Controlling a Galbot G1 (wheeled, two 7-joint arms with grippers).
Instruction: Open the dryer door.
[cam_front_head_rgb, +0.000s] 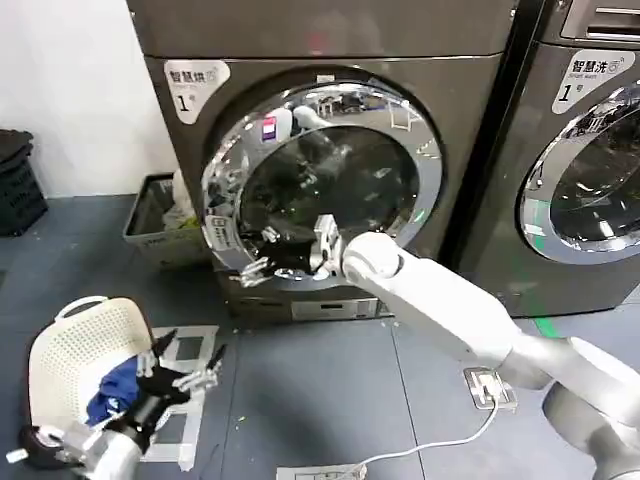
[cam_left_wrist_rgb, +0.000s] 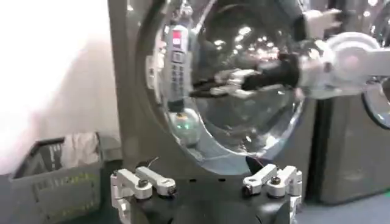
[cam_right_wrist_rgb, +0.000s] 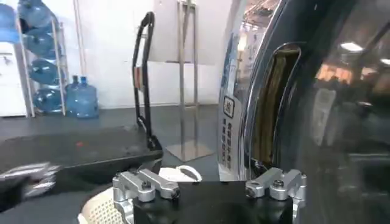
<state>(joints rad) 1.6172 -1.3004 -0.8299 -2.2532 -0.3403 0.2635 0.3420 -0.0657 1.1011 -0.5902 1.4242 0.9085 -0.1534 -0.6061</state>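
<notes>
The dryer door (cam_front_head_rgb: 330, 175) is a round glass pane in a chrome ring, and its left edge stands out from the dark grey machine, ajar. My right gripper (cam_front_head_rgb: 262, 255) reaches across the lower left of the door with its fingers spread open, holding nothing. In the right wrist view the right gripper (cam_right_wrist_rgb: 210, 192) is open beside the door's chrome rim (cam_right_wrist_rgb: 244, 103) and a dark handle slot. The left wrist view shows the door (cam_left_wrist_rgb: 256, 122) and the right gripper (cam_left_wrist_rgb: 210, 88) in front of its glass. My left gripper (cam_front_head_rgb: 185, 365), (cam_left_wrist_rgb: 210, 187) hangs open low at the left.
A grey crate of laundry (cam_front_head_rgb: 160, 215) stands left of the dryer. A white basket (cam_front_head_rgb: 80, 350) with blue cloth lies by my left arm. A second machine (cam_front_head_rgb: 585, 160) stands at the right. A white cable and plug (cam_front_head_rgb: 490, 388) lie on the floor.
</notes>
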